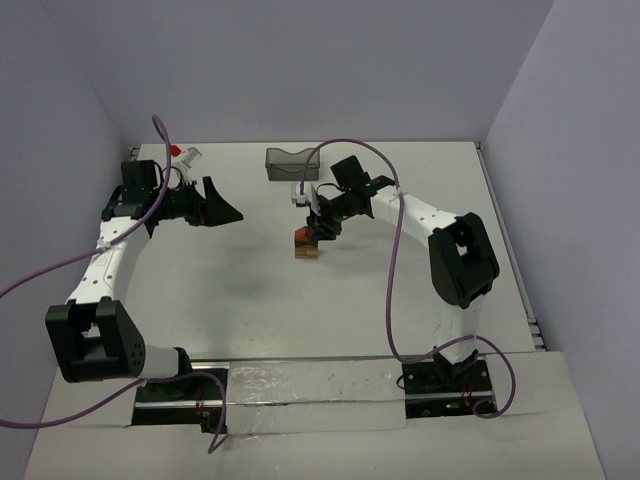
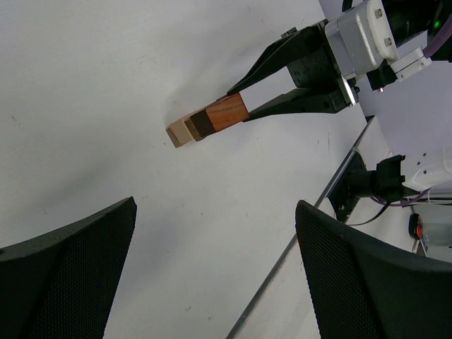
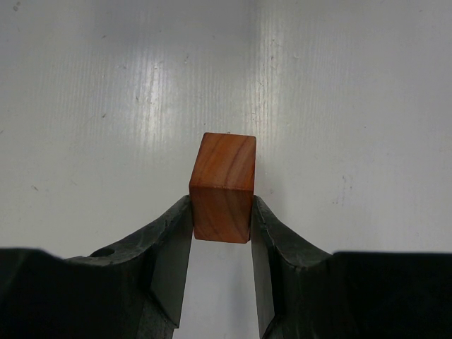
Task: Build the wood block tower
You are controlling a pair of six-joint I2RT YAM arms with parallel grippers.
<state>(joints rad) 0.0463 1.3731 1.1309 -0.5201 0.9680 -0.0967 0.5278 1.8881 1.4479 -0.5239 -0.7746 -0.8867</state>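
- Pale lavender walls close in a white tabletop [image 1: 250, 300] on three sides, with both arm bases bolted at its near edge.
- Near the middle of the table, a little toward the far side, stands the small wood block tower [image 1: 305, 246], three pieces high as far as I can see.
- At the bottom is a light tan wooden block [image 2: 180, 132], resting on the table.
- A dark brown wooden block [image 2: 199, 123] sits on the tan one, and the two look flush.
- On top is a reddish-brown wooden block [image 3: 222, 187] with clear grain, lying against the dark piece with no gap visible.
- The right gripper [image 3: 221, 215] reaches down over the tower and pinches the reddish-brown block, one black finger [image 3: 173, 247] pressed flat on each side face.
- From above, the right gripper's body hides only the right edge of the stack, so the reddish top, the dark piece and a bit of tan show.
- The left gripper [image 1: 225, 200] hangs well to the left of the tower, pointing toward it, with its jaws spread wide and nothing between them.
- Its own camera shows the two dark textured fingers [image 2: 67, 275] far apart at the bottom of the view, with the tower well beyond them.
- A dark translucent rectangular bin [image 1: 291, 163] sits near the back wall, behind the tower and apart from it.
- Purple cables [image 1: 395, 270] loop along both arms.
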